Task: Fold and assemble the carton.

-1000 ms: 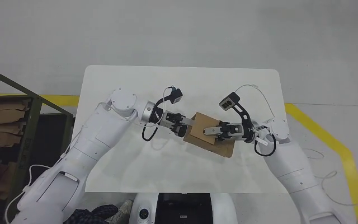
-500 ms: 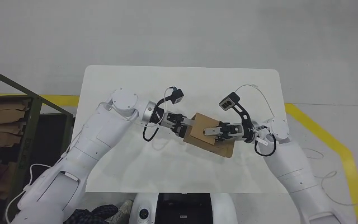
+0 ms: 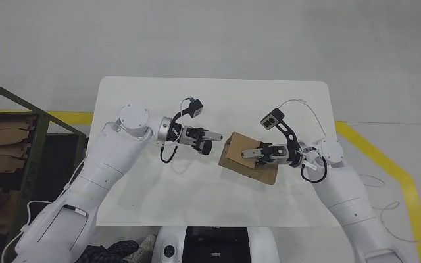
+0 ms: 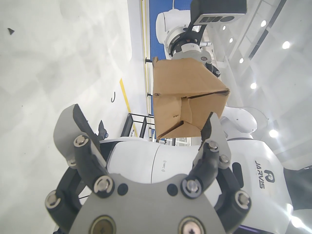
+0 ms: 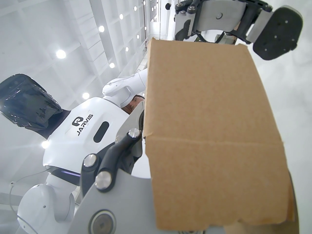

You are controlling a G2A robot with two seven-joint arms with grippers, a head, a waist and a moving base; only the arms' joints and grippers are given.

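While the right pincer [image 3: 251, 154] clamps the brown cardboard carton [image 3: 245, 162], the left pincer [image 3: 215, 139] stands wide apart. It is just beside the carton, without touching.

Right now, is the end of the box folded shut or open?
Shut. In the left wrist view, the carton has its end flaps folded in, overlapping.

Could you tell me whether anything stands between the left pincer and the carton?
Nothing visible does. The open left pincer faces the carton across an open gap over the table. The right pincer grips the carton from the far side.
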